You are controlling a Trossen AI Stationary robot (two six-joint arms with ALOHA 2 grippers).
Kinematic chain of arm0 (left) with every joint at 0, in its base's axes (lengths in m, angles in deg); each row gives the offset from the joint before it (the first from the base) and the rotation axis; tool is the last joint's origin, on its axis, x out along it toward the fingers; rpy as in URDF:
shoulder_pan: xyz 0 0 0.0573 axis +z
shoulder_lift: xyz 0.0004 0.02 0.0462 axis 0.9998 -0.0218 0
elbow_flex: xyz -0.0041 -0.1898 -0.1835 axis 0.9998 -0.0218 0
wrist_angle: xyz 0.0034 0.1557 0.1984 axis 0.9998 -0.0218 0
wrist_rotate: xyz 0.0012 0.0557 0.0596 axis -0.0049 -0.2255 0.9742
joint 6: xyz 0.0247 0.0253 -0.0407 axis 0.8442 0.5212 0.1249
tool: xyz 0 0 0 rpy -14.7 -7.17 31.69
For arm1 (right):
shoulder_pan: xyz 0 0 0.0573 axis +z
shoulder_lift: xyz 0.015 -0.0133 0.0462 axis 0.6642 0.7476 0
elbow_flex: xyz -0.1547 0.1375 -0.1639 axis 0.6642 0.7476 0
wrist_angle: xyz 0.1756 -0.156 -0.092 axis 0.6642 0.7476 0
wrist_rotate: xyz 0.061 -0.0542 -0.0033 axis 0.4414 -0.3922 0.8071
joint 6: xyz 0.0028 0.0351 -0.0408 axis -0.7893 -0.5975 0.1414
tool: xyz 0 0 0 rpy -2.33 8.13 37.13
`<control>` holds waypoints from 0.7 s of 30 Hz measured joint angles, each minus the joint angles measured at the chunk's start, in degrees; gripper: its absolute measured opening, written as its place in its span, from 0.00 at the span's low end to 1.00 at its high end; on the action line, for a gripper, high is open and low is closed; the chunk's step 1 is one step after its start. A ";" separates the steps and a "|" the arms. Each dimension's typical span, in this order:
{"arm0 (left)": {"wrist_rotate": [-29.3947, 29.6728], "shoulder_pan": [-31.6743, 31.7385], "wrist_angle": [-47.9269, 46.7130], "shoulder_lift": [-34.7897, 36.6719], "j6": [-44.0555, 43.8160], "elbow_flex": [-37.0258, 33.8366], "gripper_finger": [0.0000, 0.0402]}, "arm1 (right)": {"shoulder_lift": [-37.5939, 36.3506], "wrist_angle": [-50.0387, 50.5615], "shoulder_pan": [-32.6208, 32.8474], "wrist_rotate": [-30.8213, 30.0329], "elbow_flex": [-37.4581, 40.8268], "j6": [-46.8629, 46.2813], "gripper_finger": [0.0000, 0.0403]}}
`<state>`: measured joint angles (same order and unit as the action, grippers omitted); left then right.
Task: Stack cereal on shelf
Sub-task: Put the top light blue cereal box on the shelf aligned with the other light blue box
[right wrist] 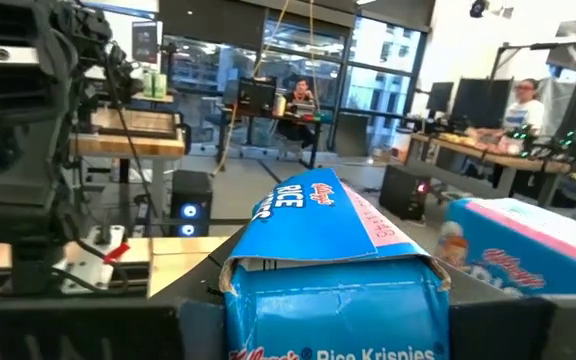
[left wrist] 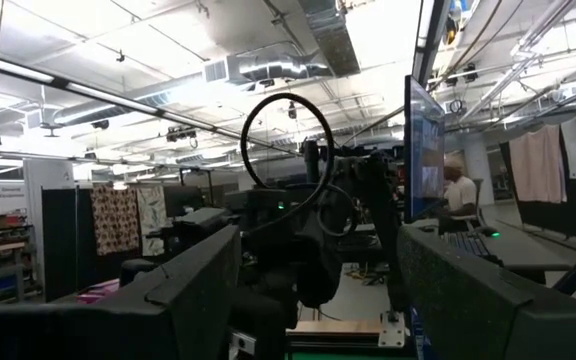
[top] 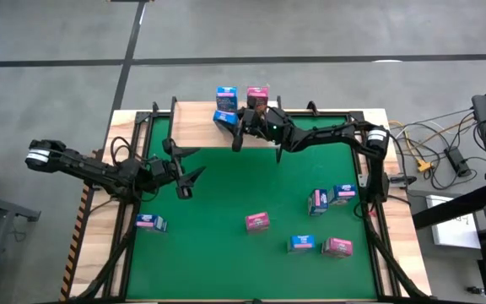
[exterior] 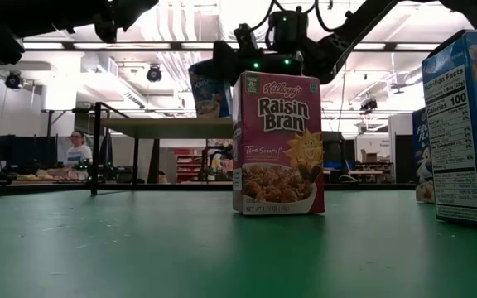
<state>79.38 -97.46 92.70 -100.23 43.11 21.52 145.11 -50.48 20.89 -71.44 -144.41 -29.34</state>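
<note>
Item: blue cereal box (right wrist: 333,300), tilted, gripped in right claw (top: 236,127) at shelf (top: 194,114) beside two standing boxes. Left claw (top: 184,173) open, empty, farther off.

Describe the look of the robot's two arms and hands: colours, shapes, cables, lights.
Both arms are black and slender, built of jointed segments. The left arm has a white-grey cylindrical base joint; the right arm has one too. Black cables loop along them. Each hand, left hand and right hand, ends in two dark fingers; green lights glow near the right one.
</note>
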 joint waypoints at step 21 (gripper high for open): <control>0.00 0.00 0.04 0.00 -0.01 0.00 0.63 | -0.02 4.00 -0.04 -0.22 0.04 -2.52 0.61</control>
<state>79.38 -97.46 92.75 -100.23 43.09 21.52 145.09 -46.47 20.85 -71.66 -144.36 -31.87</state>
